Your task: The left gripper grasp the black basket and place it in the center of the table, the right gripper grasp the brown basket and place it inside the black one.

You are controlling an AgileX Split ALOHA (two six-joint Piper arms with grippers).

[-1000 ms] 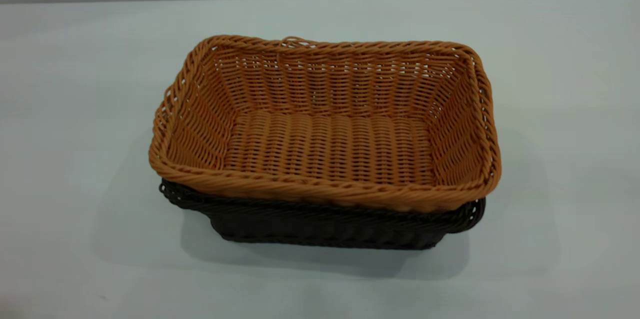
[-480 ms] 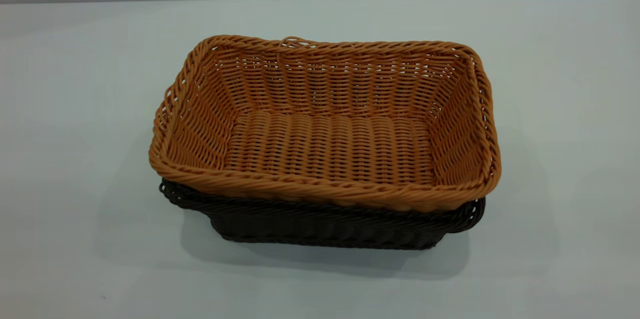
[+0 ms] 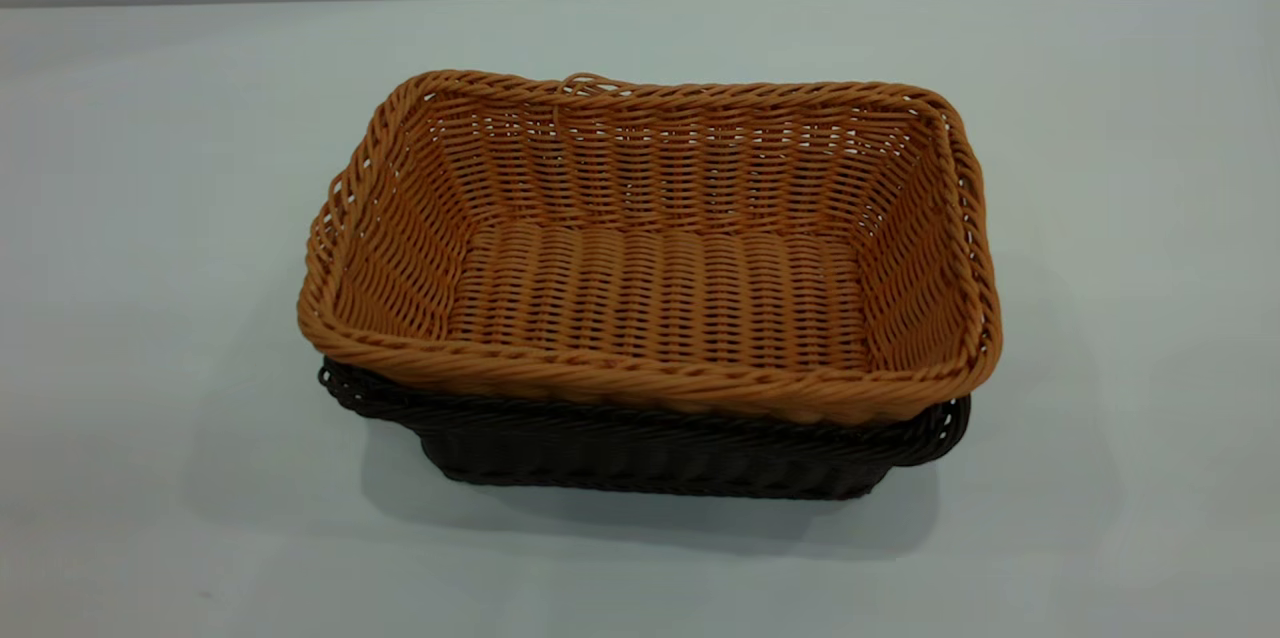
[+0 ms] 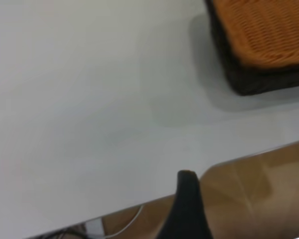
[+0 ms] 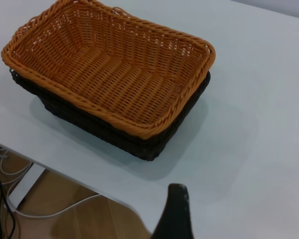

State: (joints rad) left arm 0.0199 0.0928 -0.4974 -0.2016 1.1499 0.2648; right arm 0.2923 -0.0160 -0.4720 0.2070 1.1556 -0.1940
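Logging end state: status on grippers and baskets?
Left gripper, right gripper both back off the table's edge, holding nothing. Orange-tan wicker basket nested inside dark wicker basket, mid-table. Nothing obstructing.

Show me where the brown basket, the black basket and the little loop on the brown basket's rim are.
brown basket [image 3: 655, 293], exterior view, woven floor.
black basket [image 3: 650, 463], exterior view, near side wall.
loop [image 3: 588, 82], exterior view, far rim.

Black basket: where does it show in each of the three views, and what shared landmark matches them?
Exterior view: the black basket sits mid-table; only its rim and near wall show under the brown basket nested in it.
Left wrist view: black basket at the picture's upper right corner, partly cut off.
Right wrist view: black basket in the upper half, a dark band beneath the brown one.
Shared landmark: the brown basket inside it.
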